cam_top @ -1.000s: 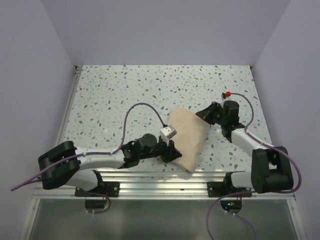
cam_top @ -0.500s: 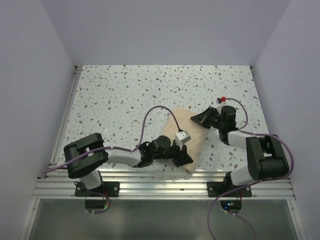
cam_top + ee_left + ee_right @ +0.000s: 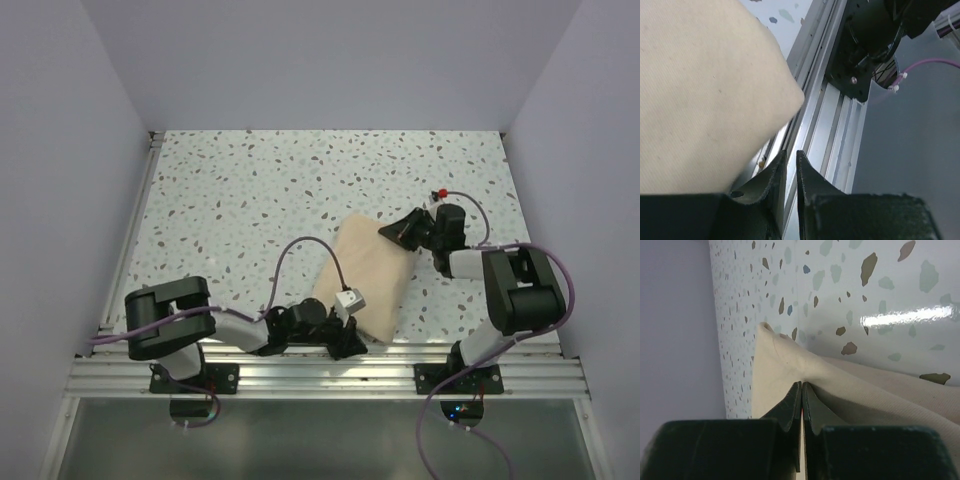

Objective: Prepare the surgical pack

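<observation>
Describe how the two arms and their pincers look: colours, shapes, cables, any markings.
The left arm and right arm have bulky black joint housings joined by white links. A purple cable loops along each. The left wrist carries a small white-grey camera block; a red tip shows by the right wrist. The left pincer and right pincer each have two dark tapered fingers. No lettering is visible.

A white table (image 3: 250, 190) flecked with grey and greenish specks fills the middle of the overhead view, and its glossy top throws back a bright streak of light in the right wrist view. Plain pale lilac walls (image 3: 330, 60) close it in at the back and on both sides, and a ribbed aluminium rail (image 3: 330, 362) runs along its near edge. On the near side of the rail lies a dull grey panel (image 3: 320, 440).
</observation>
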`<move>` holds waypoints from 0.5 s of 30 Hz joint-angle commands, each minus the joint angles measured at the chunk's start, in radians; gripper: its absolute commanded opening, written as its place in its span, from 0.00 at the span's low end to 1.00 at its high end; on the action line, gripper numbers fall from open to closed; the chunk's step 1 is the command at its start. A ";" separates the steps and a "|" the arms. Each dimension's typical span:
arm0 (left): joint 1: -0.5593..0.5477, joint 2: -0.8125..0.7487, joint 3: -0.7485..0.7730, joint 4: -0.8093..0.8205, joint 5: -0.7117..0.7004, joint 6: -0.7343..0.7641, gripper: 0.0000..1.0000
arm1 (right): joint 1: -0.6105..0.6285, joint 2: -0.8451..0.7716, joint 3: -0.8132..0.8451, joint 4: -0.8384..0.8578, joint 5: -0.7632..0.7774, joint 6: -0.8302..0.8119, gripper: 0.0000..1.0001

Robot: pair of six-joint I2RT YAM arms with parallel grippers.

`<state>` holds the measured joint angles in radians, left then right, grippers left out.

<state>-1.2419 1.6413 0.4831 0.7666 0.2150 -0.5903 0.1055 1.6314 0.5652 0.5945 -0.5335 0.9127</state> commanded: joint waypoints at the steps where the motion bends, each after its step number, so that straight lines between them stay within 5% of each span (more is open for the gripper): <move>1: -0.040 -0.111 -0.017 0.060 -0.069 -0.003 0.17 | -0.009 -0.004 0.071 -0.025 0.069 -0.024 0.00; 4: -0.047 -0.217 -0.014 -0.024 -0.107 0.000 0.20 | -0.012 -0.060 0.134 -0.120 0.076 -0.066 0.01; 9: 0.007 -0.353 0.031 -0.324 -0.239 0.043 0.24 | -0.012 -0.270 0.208 -0.355 0.153 -0.230 0.19; 15: 0.327 -0.546 -0.060 -0.444 -0.170 0.024 0.28 | -0.010 -0.602 0.157 -0.619 0.335 -0.400 0.36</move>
<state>-1.0306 1.1721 0.4511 0.4599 0.0605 -0.5819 0.0971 1.1606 0.7284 0.1555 -0.3355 0.6548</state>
